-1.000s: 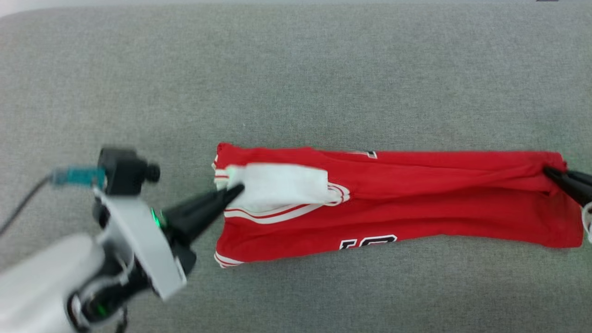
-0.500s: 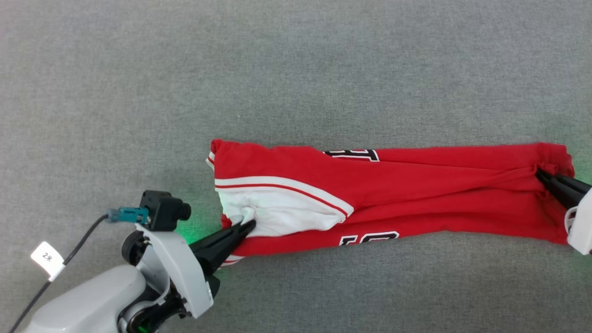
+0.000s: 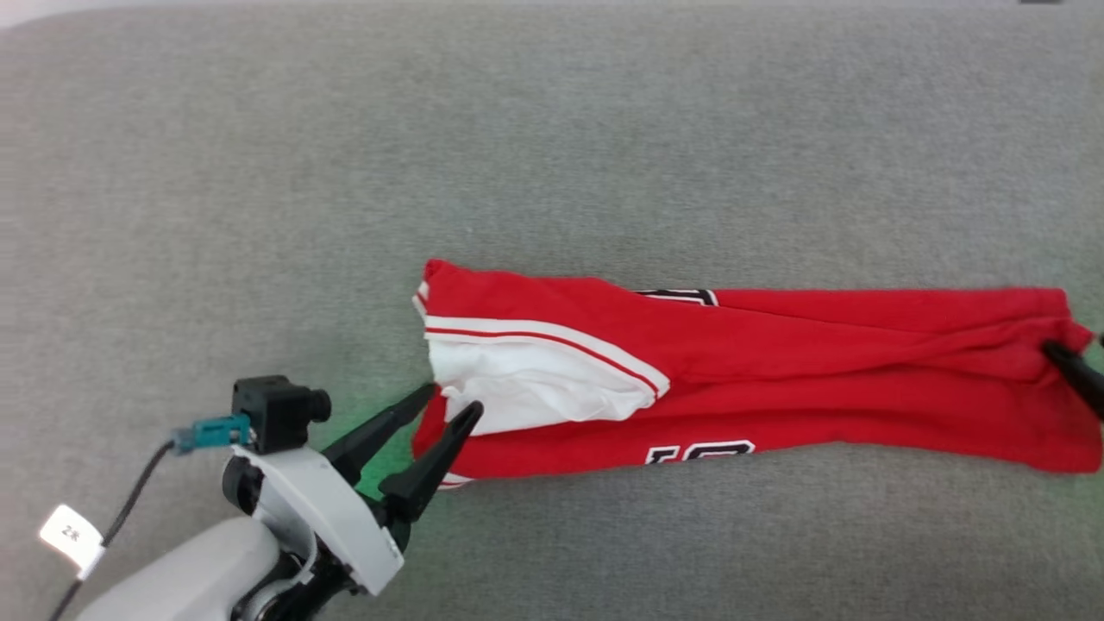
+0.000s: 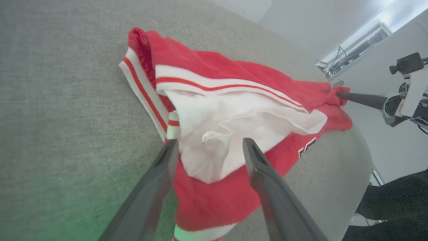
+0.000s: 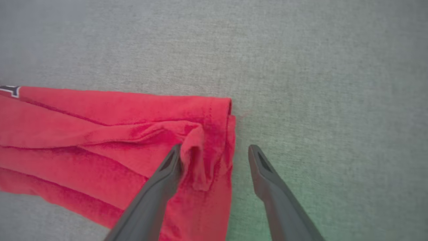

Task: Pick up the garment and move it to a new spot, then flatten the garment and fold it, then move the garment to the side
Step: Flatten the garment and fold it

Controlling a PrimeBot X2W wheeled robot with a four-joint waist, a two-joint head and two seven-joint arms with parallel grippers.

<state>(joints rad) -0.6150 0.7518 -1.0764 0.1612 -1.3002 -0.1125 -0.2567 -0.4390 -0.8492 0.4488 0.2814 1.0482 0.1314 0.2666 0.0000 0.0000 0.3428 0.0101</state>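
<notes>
Head view. On a grey bench (image 3: 259, 172), the garment (image 3: 819, 379): red, folded into a long strip from left to right, lying flat. At the strip's left end, a white sleeve (image 3: 535, 388) with a red-and-white stripe above it. Along the near edge, a black-and-white print (image 3: 700, 450). At the lower left, the left gripper (image 3: 454, 398), jaws spread, tips right at the garment's left end, nothing pinched. At the strip's right end, by a bunched corner, one dark finger of the right gripper (image 3: 1065, 360); state of those jaws not clear from here.

Left wrist view. Left gripper (image 4: 210, 142) with jaws wide apart, the white sleeve (image 4: 240, 117) loose between and beyond the two fingers, not gripped. Garment (image 4: 217, 63) flat on the bench (image 4: 50, 100), striped trim at its near-left edge. At the right of the view, the right gripper (image 4: 347, 96), tip at the garment's far end.

Right wrist view. Right gripper (image 5: 215, 147) with jaws spread, nothing pinched. One finger (image 5: 164, 177) up against a small raised pucker of red cloth at the hem of the garment (image 5: 83, 134). The other finger over bare bench (image 5: 317, 83), just beside the hem and apart from it.
</notes>
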